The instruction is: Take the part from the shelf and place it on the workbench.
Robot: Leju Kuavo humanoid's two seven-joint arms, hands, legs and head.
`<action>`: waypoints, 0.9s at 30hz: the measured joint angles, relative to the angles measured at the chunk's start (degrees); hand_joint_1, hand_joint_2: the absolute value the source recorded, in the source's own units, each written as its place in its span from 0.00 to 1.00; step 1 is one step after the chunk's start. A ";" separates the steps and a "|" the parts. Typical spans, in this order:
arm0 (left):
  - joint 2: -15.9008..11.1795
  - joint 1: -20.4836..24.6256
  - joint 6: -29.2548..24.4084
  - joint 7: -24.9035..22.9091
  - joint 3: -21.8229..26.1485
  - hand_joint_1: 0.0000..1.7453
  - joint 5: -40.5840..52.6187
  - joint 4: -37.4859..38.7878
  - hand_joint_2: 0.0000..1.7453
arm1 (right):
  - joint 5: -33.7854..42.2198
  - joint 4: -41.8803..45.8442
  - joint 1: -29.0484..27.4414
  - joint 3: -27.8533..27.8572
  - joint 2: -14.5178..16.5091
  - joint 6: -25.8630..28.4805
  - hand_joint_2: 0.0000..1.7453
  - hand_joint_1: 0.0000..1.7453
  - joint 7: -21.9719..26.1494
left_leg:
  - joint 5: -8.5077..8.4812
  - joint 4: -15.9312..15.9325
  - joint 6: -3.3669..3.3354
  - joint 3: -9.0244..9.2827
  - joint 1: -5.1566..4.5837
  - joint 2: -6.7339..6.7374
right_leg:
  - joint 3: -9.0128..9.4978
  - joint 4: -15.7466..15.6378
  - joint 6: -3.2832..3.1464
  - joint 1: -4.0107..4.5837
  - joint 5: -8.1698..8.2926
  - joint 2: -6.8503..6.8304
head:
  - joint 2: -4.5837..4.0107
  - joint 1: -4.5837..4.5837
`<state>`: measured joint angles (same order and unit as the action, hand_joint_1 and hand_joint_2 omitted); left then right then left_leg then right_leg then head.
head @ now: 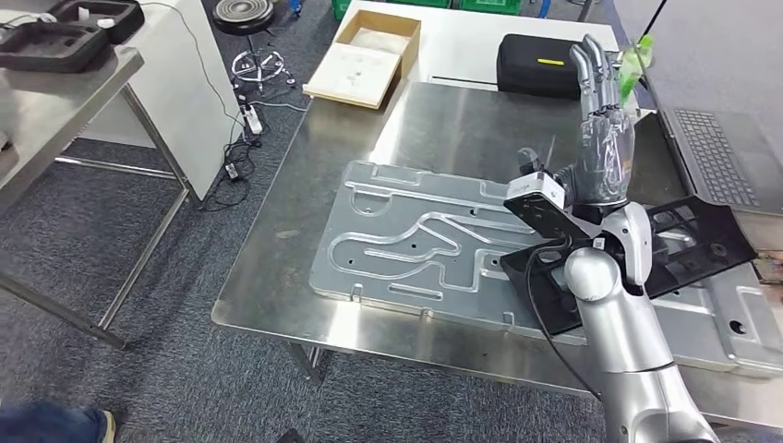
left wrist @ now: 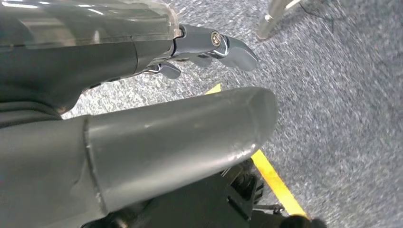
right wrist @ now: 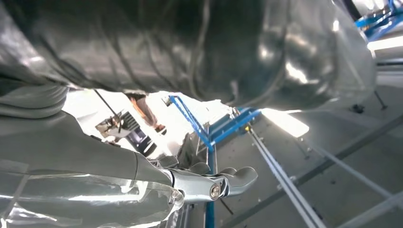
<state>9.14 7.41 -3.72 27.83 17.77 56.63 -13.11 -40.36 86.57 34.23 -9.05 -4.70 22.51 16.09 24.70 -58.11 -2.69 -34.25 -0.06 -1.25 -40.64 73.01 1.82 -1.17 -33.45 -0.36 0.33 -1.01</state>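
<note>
Lying on the steel workbench over grey carpet, the part; right hand raised, released; left hand released.

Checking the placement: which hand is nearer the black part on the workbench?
Right. The right hand is raised open just above the black part; the left hand hangs over carpet.

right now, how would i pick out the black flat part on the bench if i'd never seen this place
Find the steel workbench in the middle of the head view, with a big grooved silver plate lying on it. The black flat part lies at that plate's right end, partly hidden by the raised right hand. It is the only flat black piece with cut-out openings; the black case farther back is a closed box.
</note>
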 joint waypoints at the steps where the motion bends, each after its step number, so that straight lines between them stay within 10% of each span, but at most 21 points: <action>1: 0.02 -0.03 0.03 0.01 0.00 0.00 0.00 0.00 0.00 | -0.42 0.05 -0.30 -0.11 -0.03 0.02 0.00 0.00 -0.01 | 0.01 -0.07 -0.04 -0.01 -0.09 -0.71 | -1.06 1.91 -0.06 0.02 -0.18 0.19 | 0.00 0.00; 6: 0.49 0.13 0.23 0.16 0.02 0.00 0.00 0.00 0.00 | -2.25 0.85 -0.33 -0.95 -0.07 -0.22 0.00 0.00 -0.43 | 0.24 -0.85 0.32 -0.41 -0.22 -4.27 | 4.39 -11.09 -1.06 -0.12 7.41 4.51 | 0.00 0.02; 10: 0.80 0.25 0.50 0.17 0.03 0.00 0.02 0.00 0.00 | -3.56 1.31 0.16 -1.81 -0.21 -0.91 0.00 0.00 -1.01 | 0.12 -0.95 1.69 -1.24 0.24 -6.32 | 5.54 -13.64 -1.48 -0.09 7.64 4.19 | 0.00 0.01; 14: 0.82 0.25 0.27 -0.74 0.03 0.00 0.07 0.00 0.00 | -4.48 1.85 0.15 -2.57 -0.37 -0.95 0.00 0.00 -1.62 | 5.05 -10.06 2.81 -5.53 0.13 -0.47 | 6.45 -14.41 -2.43 -0.31 7.55 0.82 | 0.00 0.53; 17: 0.80 0.09 -0.04 -1.19 0.04 0.00 0.27 0.00 0.00 | -4.94 1.93 -0.33 -2.89 -0.43 -0.91 0.00 0.00 -1.81 | 6.30 -16.19 3.49 -8.79 0.74 0.87 | 6.75 -14.35 -2.44 -0.28 7.15 -1.70 | 0.00 0.52; 22: 0.72 0.27 -1.16 -1.56 0.08 0.00 0.03 0.00 0.00 | -5.23 2.13 -0.24 -3.44 -0.45 -0.95 0.00 0.00 -2.14 | -0.35 -1.15 2.89 -1.10 0.35 4.50 | 7.80 -14.23 -1.33 -0.02 6.28 -4.78 | 0.00 0.49; 25: 0.72 0.48 -2.36 -1.17 0.44 0.00 -0.61 0.00 0.00 | -5.52 2.22 0.03 -4.29 -0.39 -1.10 0.00 0.00 -2.20 | -0.41 -0.35 1.71 -0.99 0.19 3.32 | 8.22 -14.41 -0.50 0.23 6.02 -5.97 | 0.00 0.48; 27: 0.79 0.64 -2.74 -0.73 0.71 0.00 -0.96 0.00 0.00 | -5.79 2.35 0.04 -4.90 -0.30 -1.17 0.00 0.00 -2.23 | -0.71 0.18 0.99 -0.66 0.43 2.21 | 7.71 -12.74 -0.05 0.05 4.64 -4.13 | 0.00 0.46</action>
<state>9.93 8.04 -6.45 27.10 18.47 55.67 -13.11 -46.14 88.92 34.26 -13.96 -5.01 21.34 13.85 23.99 -57.93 -1.70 -34.91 0.38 0.96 -32.93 60.27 1.78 -1.13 -28.82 -4.49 0.33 -0.54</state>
